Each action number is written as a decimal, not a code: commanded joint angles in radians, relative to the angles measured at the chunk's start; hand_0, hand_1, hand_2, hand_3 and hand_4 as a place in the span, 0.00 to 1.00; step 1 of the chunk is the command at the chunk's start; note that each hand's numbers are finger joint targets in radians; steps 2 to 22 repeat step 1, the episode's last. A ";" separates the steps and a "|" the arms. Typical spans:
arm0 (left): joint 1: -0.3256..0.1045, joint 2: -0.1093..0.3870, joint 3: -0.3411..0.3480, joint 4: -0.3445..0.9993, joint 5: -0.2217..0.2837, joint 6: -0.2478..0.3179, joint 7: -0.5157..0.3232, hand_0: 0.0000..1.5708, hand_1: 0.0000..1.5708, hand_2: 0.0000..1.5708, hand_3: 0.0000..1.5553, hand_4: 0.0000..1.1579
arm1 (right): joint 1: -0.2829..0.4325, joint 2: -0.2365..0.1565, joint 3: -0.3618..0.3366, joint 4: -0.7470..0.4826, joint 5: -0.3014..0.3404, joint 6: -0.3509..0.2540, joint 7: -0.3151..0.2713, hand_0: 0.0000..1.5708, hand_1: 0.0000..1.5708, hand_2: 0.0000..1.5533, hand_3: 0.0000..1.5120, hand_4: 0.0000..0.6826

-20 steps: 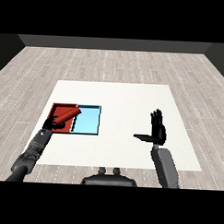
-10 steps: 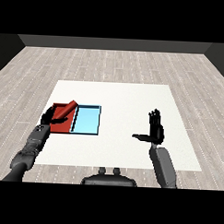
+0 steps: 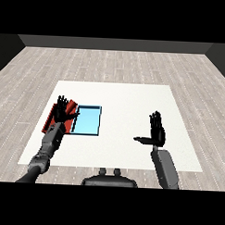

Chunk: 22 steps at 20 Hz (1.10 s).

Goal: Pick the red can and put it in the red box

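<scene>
Over the flat white table (image 3: 124, 96), the robot's black left hand (image 3: 63, 111) hangs above the shallow red tray (image 3: 50, 120), fingers straight and spread wide, holding nothing, and it hides much of that tray. Just beside the red tray, touching along one edge, lies the shallow light blue tray (image 3: 88, 120). The black right hand (image 3: 155, 131) is raised well apart on the other side, fingers straight, thumb stuck out sideways, also holding nothing. From here I can make out only part of the red can, leaning in the red tray beside the left hand.
</scene>
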 commanded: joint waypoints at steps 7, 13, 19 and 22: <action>0.112 -0.102 -0.028 -0.188 0.034 -0.092 -0.098 0.00 0.00 0.00 0.00 0.00 | 0.050 -0.016 0.006 -0.007 0.007 0.043 -0.048 0.00 0.00 0.00 0.00 0.00; 0.112 -0.102 -0.028 -0.188 0.034 -0.092 -0.098 0.00 0.00 0.00 0.00 0.00 | 0.050 -0.016 0.006 -0.007 0.007 0.043 -0.048 0.00 0.00 0.00 0.00 0.00; 0.112 -0.102 -0.028 -0.188 0.034 -0.092 -0.098 0.00 0.00 0.00 0.00 0.00 | 0.050 -0.016 0.006 -0.007 0.007 0.043 -0.048 0.00 0.00 0.00 0.00 0.00; 0.112 -0.102 -0.028 -0.188 0.034 -0.092 -0.098 0.00 0.00 0.00 0.00 0.00 | 0.050 -0.016 0.006 -0.007 0.007 0.043 -0.048 0.00 0.00 0.00 0.00 0.00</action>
